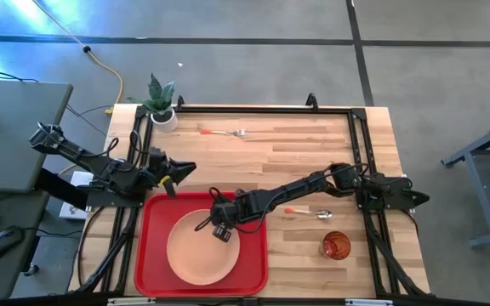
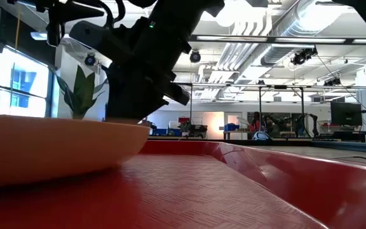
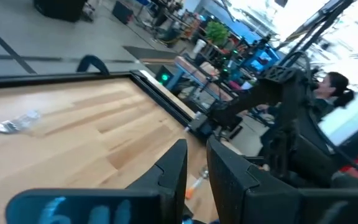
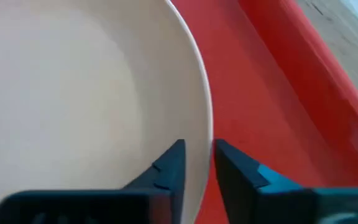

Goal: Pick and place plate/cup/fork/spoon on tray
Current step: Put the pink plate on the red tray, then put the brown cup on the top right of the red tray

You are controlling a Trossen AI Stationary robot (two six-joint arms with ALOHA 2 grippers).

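You are looking at the right gripper (image 1: 220, 223) hovering with fingers slightly parted astride the plate (image 1: 196, 255)'s 1 o'clock rim, the plate lying in the tray (image 1: 156, 212), while the spoon (image 1: 309, 212) is waiting at 3 o'clock, its axis running 9-to-3.

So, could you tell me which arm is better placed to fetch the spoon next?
The right. Its gripper is at the plate on the tray, and the spoon lies beside that arm. The left gripper waits at the table's left edge, farther off.
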